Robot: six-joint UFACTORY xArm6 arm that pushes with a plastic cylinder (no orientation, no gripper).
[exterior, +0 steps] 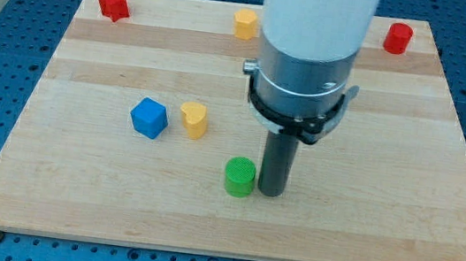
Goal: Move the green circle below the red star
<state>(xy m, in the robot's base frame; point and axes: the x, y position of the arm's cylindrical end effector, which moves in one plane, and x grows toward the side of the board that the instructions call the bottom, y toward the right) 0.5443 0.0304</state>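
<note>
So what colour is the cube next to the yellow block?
Blue cube, clear in the camera view.

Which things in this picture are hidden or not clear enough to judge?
- Camera view: whether my tip touches the green circle at its left; the gap is too small to tell.
- The board behind the arm's body is hidden.
- The arm's upper part is cut off at the view's top.

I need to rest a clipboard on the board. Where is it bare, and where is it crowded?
Bare: the view's right side below the red cylinder. Crowded: my tip beside the green circle, with the blue cube and yellow block nearby.
</note>
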